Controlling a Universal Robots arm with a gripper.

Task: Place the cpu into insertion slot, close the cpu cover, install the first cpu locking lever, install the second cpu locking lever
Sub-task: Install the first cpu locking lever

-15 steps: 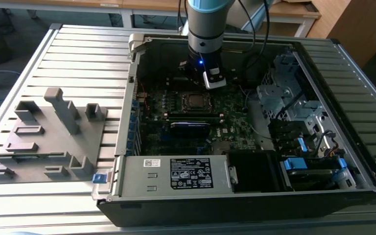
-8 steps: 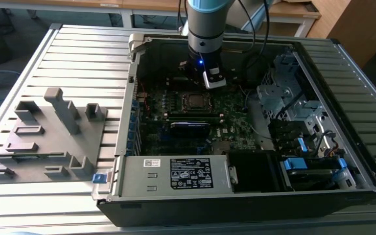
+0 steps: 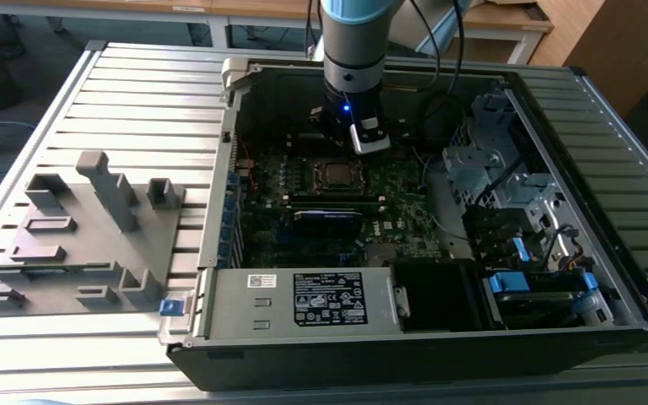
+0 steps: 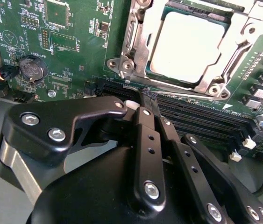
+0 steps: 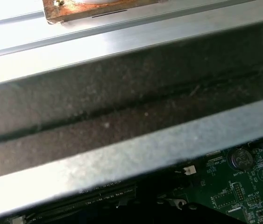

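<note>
My black jaws [image 4: 143, 100] hang closed together and empty above the green motherboard [image 4: 75, 42] inside the open black computer case [image 3: 594, 253], which lies on a ribbed grey metal table [image 3: 132, 93]. In the second wrist view their tips sit just beside the long black memory slots [image 4: 201, 116], near the socket. The small square cpu [image 4: 187, 44], its dull silver-grey top facing up, already rests in the insertion slot [image 4: 224, 16]. The thin silvery cpu cover [image 4: 145, 39], a frame plate with a large square window, lies down around the chip. In the exterior view my arm [image 3: 354, 42] descends into the case just behind the socket [image 3: 336, 173]. A grey moulded parts fixture [image 3: 77, 245] stands on the table at the exterior view's left, close beside the case.
</note>
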